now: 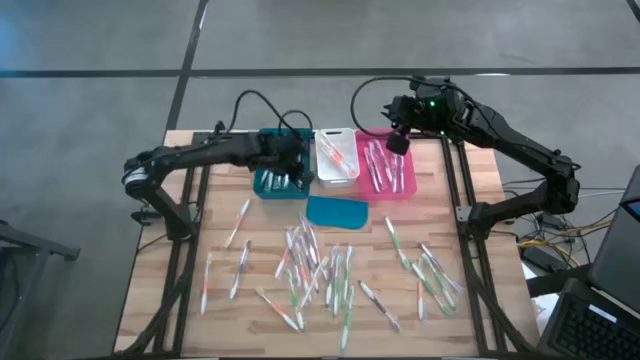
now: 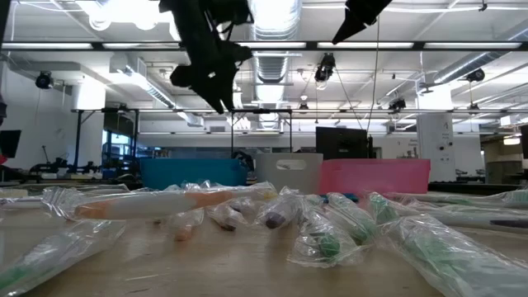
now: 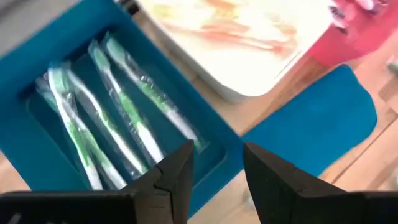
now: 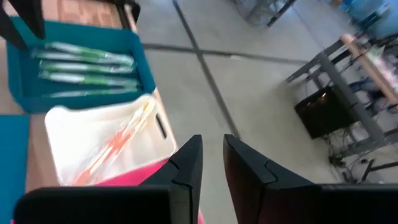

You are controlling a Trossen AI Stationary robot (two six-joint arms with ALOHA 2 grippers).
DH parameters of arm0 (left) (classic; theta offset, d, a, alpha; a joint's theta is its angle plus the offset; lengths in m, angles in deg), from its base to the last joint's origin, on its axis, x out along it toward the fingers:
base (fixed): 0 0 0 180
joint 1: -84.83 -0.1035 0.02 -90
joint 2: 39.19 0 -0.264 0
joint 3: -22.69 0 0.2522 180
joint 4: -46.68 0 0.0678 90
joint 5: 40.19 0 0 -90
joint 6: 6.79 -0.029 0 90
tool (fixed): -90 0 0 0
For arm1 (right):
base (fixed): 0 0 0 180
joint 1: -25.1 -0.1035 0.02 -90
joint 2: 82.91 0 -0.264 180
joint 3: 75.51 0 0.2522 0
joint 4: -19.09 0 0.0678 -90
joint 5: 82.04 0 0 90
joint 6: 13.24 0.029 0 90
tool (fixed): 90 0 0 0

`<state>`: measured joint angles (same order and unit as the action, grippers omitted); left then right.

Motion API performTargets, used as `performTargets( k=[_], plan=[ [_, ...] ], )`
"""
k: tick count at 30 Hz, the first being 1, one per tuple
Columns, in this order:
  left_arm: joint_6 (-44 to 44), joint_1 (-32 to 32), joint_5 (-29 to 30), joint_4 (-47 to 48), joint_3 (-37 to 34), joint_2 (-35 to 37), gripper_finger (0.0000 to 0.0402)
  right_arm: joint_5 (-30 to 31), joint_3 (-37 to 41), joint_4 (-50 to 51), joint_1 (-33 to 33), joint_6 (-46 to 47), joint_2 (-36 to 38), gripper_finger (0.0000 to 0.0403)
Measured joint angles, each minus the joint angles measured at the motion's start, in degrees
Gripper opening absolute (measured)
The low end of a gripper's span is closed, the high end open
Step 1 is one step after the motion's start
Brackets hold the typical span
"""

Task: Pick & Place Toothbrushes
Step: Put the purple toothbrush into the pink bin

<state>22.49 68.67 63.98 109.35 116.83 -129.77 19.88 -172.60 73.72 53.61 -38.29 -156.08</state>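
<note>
Many wrapped toothbrushes lie scattered on the wooden table's near half. At the far edge stand three bins in a row: teal, white and pink. Green-accented toothbrushes lie flat in the teal bin, orange ones in the white bin, and others in the pink one. My left gripper hovers open and empty above the teal bin's near right corner. My right gripper hangs above the pink bin's far end, its fingers a narrow gap apart with nothing between them.
A flat teal lid-like piece lies on the table just in front of the white bin. Dark frame rails run along the table's left and right sides. In the low view, wrapped toothbrushes crowd the foreground before the bins.
</note>
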Motion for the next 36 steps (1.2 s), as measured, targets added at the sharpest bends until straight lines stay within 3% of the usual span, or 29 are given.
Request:
performTargets(
  k=[11, 26, 36],
  plan=[
    [-0.4, 15.3, 15.8, -7.8, -0.5, 0.0, 0.0142, -1.8, 0.0, 11.2, -0.1, 5.9, 0.0, 0.0038],
    [2.7, 29.3, 28.2, -18.0, -8.6, 1.9, 0.0142, -44.4, 0.2, 7.5, -5.3, 3.4, 0.0, 0.0043],
    [10.1, 35.4, 34.4, -19.7, -16.5, 6.5, 0.0142, -46.7, 0.4, 7.0, -14.7, -16.3, -2.1, 0.0034]
  ],
)
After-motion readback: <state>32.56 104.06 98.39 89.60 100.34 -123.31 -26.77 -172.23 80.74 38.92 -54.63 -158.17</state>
